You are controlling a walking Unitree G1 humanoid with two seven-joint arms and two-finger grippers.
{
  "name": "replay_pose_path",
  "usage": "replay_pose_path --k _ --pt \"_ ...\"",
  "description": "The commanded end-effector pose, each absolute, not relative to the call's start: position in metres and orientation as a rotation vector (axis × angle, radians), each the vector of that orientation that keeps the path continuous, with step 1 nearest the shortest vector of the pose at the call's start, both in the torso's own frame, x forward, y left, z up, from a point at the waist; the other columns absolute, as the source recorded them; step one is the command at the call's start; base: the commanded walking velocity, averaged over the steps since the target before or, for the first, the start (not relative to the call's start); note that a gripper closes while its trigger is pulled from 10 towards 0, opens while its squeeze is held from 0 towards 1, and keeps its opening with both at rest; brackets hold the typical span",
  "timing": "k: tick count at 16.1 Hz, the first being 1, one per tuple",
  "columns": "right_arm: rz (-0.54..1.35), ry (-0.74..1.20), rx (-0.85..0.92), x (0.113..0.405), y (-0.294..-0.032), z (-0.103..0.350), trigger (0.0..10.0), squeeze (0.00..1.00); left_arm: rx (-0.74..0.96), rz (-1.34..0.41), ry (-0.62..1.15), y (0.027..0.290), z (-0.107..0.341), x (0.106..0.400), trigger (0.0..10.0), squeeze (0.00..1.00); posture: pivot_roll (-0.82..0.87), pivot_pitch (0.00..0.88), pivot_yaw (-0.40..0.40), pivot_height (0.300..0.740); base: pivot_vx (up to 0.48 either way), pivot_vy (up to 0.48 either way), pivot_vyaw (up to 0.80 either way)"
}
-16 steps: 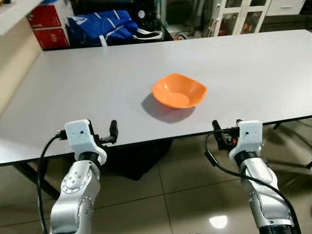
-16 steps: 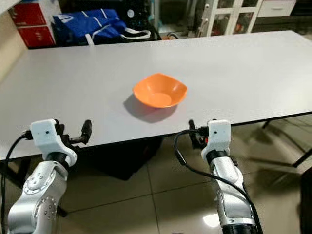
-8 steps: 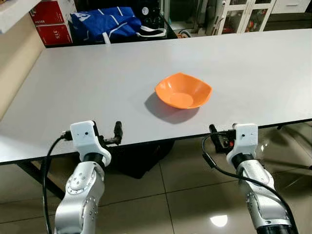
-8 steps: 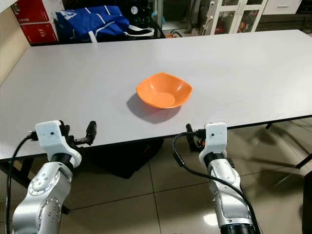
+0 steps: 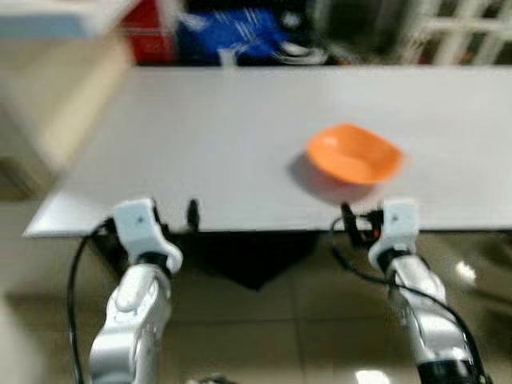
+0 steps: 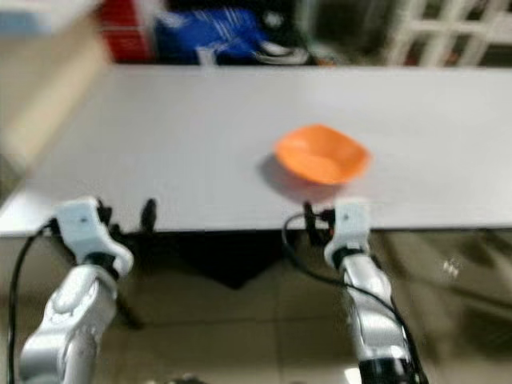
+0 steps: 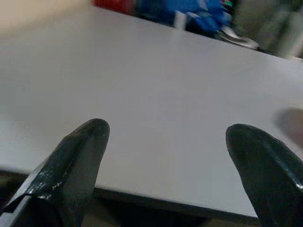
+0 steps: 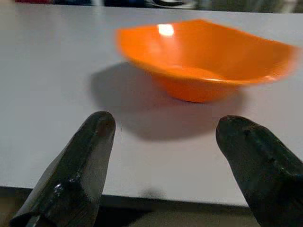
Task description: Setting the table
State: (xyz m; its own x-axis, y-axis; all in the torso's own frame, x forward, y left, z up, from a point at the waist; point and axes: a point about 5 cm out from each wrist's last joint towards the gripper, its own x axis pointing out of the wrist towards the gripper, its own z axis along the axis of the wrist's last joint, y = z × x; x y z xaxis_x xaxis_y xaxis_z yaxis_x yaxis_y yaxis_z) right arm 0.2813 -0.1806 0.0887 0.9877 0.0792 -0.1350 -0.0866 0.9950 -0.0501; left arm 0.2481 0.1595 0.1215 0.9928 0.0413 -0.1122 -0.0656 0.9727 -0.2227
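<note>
Turning left near the lone bowl at the bench edge

One orange bowl [image 8: 203,56] sits near the front edge of the bench [image 5: 200,144]. The right end effector [image 8: 170,156] is just short of it, fingers spread wide and empty; better to wait for the blur to settle, then close on the near rim. The left end effector [image 7: 170,165] — also wide, empty — idles well left of the bowl.

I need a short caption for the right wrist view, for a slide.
Open right gripper at the near edge of the grey table, its two black fingers framing an empty orange bowl just ahead.
</note>
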Motion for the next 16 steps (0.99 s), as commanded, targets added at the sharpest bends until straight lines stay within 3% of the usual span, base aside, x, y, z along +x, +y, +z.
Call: replay_pose_path --k 1,6,16 --pt "0.057 0.162 -0.044 0.2823 -0.1855 0.0862 10.0 0.0 -0.23 0.046 0.103 0.1556 0.1232 0.2482 10.0 0.0 -0.16 0.001 0.038 0.74 0.0 0.281 0.0" --pt "0.082 0.142 -0.059 0.2831 -0.1815 0.087 10.0 0.0 -0.22 0.024 0.099 0.1555 0.1242 0.2496 10.0 0.0 -0.16 0.001 0.041 0.74 0.0 0.326 0.0" --pt "0.095 0.128 -0.081 0.2823 -0.18 0.0874 10.0 0.0 -0.195 -0.039 0.079 0.1529 0.1264 0.2555 10.0 0.0 -0.17 0.0 0.041 0.74 0.0 0.479 0.0"
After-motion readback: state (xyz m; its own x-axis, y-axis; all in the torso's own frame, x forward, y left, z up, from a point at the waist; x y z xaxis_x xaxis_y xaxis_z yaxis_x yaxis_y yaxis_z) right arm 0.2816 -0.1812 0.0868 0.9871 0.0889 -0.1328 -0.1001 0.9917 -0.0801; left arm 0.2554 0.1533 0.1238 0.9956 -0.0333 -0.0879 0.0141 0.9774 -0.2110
